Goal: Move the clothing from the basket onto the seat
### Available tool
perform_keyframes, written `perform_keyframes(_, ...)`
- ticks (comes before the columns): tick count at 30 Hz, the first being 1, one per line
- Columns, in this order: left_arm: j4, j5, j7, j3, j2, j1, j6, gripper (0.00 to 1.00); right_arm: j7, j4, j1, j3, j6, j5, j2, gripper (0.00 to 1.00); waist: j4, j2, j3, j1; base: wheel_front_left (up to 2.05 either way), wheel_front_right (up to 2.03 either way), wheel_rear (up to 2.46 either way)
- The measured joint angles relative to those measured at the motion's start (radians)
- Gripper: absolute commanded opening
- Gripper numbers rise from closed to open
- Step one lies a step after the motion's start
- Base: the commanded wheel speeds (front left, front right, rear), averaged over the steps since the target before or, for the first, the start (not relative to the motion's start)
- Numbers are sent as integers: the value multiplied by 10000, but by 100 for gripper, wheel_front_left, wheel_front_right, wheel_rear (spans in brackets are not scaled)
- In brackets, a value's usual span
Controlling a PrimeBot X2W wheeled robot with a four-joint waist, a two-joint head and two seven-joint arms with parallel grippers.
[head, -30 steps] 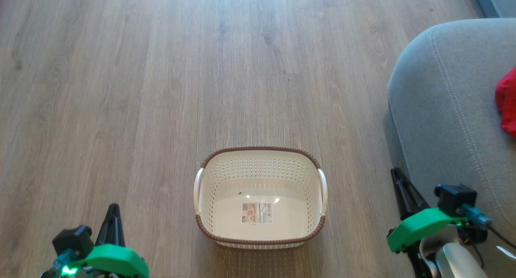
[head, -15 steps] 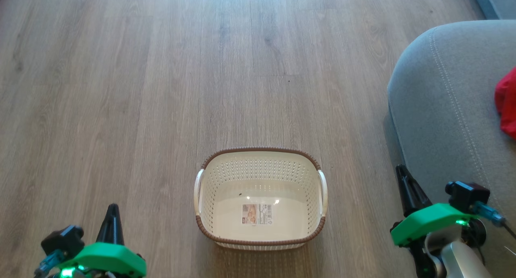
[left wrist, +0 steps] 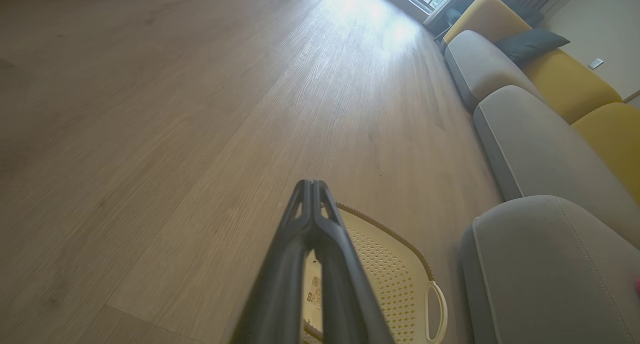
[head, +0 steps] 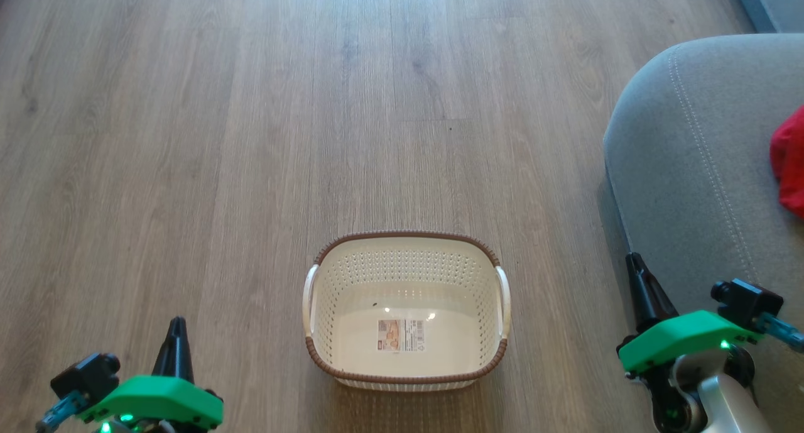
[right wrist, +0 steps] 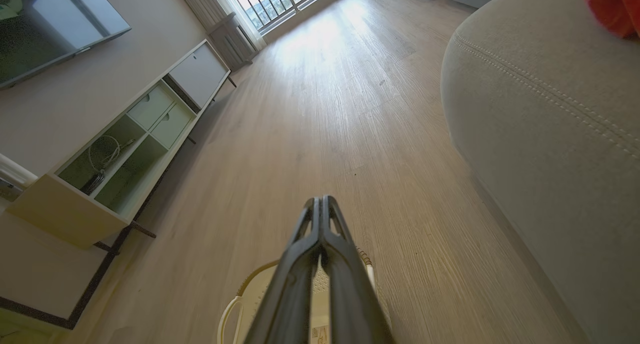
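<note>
The cream perforated basket (head: pixel 406 251) with a brown rim stands on the wooden floor, holding nothing but a sticker on its bottom. Red clothing (head: pixel 790 163) lies on the grey seat (head: pixel 684 150) at the right edge; it shows again (right wrist: pixel 614 7) on the seat (right wrist: pixel 540 99) in the right wrist view. My left gripper (head: pixel 178 324) is shut and empty, left of the basket. Between basket and seat, my right gripper (head: pixel 634 260) is shut and empty too. Both wrist views look over closed fingertips, left (left wrist: pixel 311 185) and right (right wrist: pixel 320 201), at the basket (left wrist: pixel 385 264) (right wrist: pixel 250 289).
Wooden floor (head: pixel 251 137) stretches ahead and to the left. A grey and yellow sofa (left wrist: pixel 540 99) runs along the right. A low white media cabinet (right wrist: pixel 125 139) and a dark screen stand against the left wall.
Both grippers have stayed about in place, the right one only shifting slightly right. The basket and red clothing stay where they were.
</note>
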Motion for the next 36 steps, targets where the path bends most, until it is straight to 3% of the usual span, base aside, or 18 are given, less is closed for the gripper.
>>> perform_keyframes(36, -167, -4140, 1085, 2, 8, -256, -349, 0, 1043, -548, 17, -663, -2, 3929, 178, 0, 24, 0, -131, 1, 0, 0, 0)
